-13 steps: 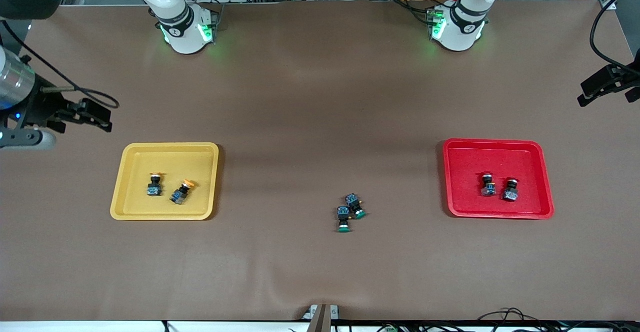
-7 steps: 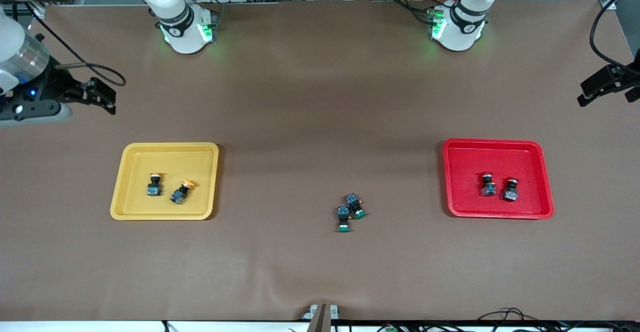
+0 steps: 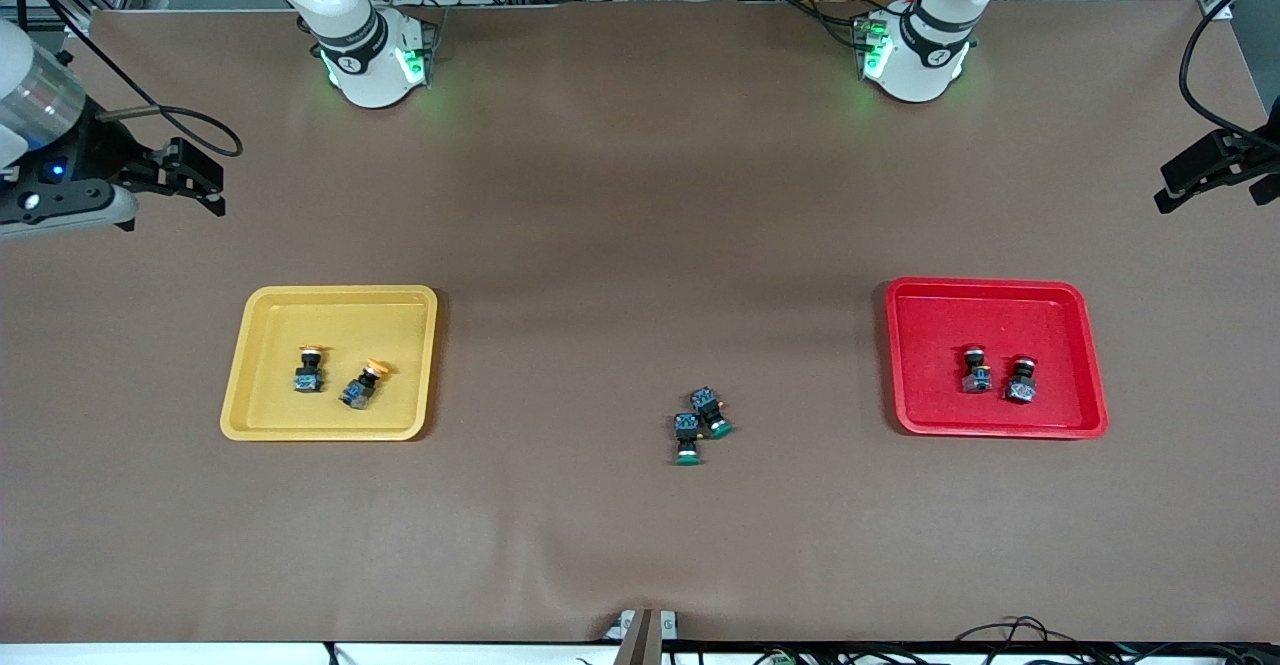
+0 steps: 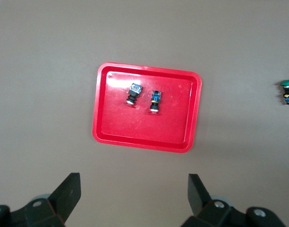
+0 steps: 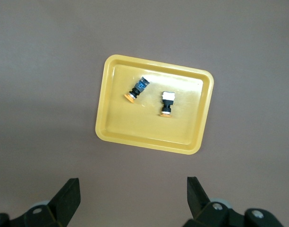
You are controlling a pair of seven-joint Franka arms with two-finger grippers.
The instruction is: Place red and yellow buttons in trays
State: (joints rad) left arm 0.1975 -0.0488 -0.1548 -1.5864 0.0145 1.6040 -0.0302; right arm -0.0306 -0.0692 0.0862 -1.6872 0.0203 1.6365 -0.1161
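The yellow tray [image 3: 330, 292] holds two yellow-capped buttons [image 3: 309, 369] [image 3: 362, 384], lying on their sides. The red tray [image 3: 985, 286] holds two red-capped buttons [image 3: 976, 369] [image 3: 1020, 380]. My right gripper [image 3: 195, 180] is open and empty, high over bare table at the right arm's end. Its wrist view shows the yellow tray [image 5: 149, 142] and both buttons [image 5: 137, 90] [image 5: 166, 104] well below the gripper [image 5: 132, 195]. My left gripper [image 3: 1190, 180] is open and empty, over the table edge at the left arm's end. Its wrist view shows the red tray [image 4: 144, 142] with both buttons [image 4: 132, 93] [image 4: 155, 100] below the gripper [image 4: 133, 194].
Two green-capped buttons [image 3: 687, 438] [image 3: 709, 411] lie together on the brown table between the trays, nearer the front camera. One also shows at the edge of the left wrist view [image 4: 288, 85]. The arm bases [image 3: 370, 60] [image 3: 915, 55] stand at the table's back edge.
My right gripper has moved away from the yellow tray, toward the robots' side of the table, staying open. The left arm, the trays and the buttons have not moved.
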